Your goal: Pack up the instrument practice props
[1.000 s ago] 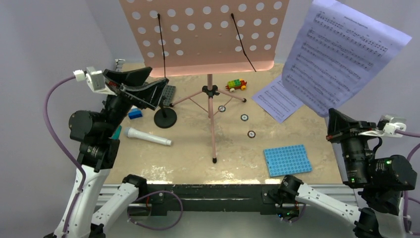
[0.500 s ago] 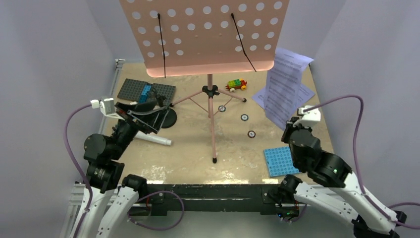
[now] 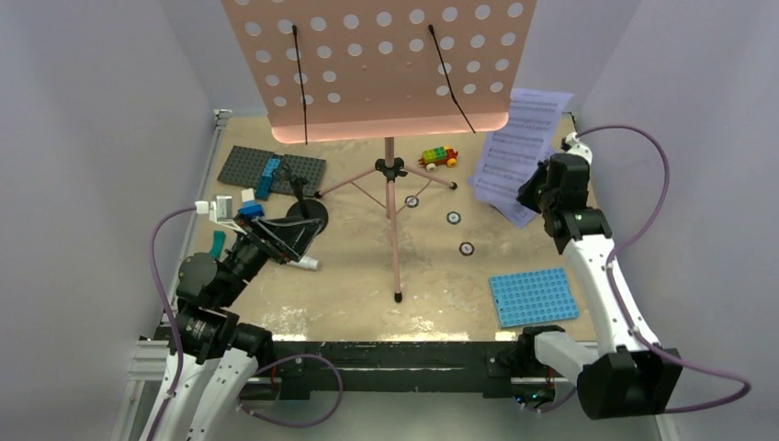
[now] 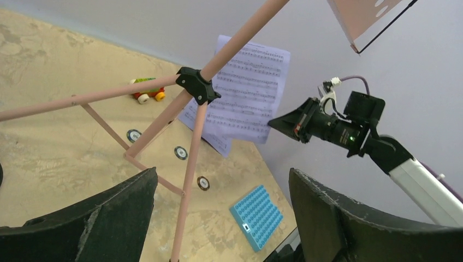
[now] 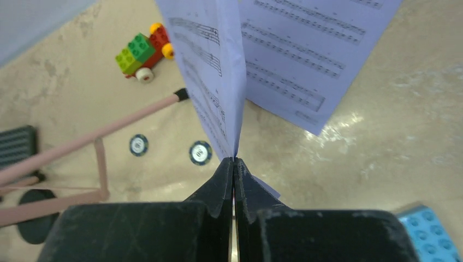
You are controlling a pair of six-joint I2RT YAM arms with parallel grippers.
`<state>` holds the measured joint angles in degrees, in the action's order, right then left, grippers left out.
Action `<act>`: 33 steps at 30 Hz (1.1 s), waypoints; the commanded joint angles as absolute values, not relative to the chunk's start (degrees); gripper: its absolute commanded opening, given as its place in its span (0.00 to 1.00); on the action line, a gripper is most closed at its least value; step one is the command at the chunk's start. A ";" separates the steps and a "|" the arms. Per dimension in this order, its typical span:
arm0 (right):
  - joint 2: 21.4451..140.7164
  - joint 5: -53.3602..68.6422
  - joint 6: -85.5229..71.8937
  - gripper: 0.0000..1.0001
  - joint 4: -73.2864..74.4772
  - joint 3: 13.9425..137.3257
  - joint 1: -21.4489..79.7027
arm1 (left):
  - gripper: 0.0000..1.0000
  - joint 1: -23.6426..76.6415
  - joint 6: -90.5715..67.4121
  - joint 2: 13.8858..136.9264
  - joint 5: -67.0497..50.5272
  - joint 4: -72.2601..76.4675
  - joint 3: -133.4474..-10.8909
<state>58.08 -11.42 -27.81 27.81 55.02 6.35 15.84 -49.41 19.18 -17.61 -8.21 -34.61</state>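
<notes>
On the sandy table (image 3: 441,294) in front of me, the biggest thing is the pink music stand (image 3: 377,83). It stands on its tripod in the middle, and its hole-dotted desk fills the far side of the overhead view.

At the far right, my right claw (image 5: 235,164) is pressed together on the bottom edge of a lavender sheet-music page (image 5: 210,65). The page rises upright from my fingertips, clear of the table. A second page (image 5: 322,49) lies flat on the table just beyond it.

Near right of the tripod lies a blue studded plate (image 3: 533,296). A grey studded plate (image 3: 271,170) lies at the far left.

My left claw (image 4: 221,180) is held high at the near left. Its fingers (image 4: 109,218) stand wide apart with nothing between them. Through the gap I see the stand's legs and things on the table.

The black mic stand (image 3: 312,213) stands upright on its round base just beyond this claw on the far side.

The microphone (image 3: 308,263) lies on the table under the claw. Only its white end shows past my fingers, and I am not touching it.

A toy car of bricks (image 3: 438,157) sits far right of the tripod. Three round tokens (image 3: 453,218) lie between the tripod and the pages.
</notes>
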 commanded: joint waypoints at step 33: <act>98.65 -2.21 -28.49 0.00 26.87 70.59 -8.25 | 0.93 16.00 -55.76 19.96 -23.17 -7.09 -24.05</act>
<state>97.30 0.73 -30.68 23.00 65.98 -7.66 15.84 -54.57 20.47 -21.89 -8.62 -23.81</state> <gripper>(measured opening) 0.007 0.930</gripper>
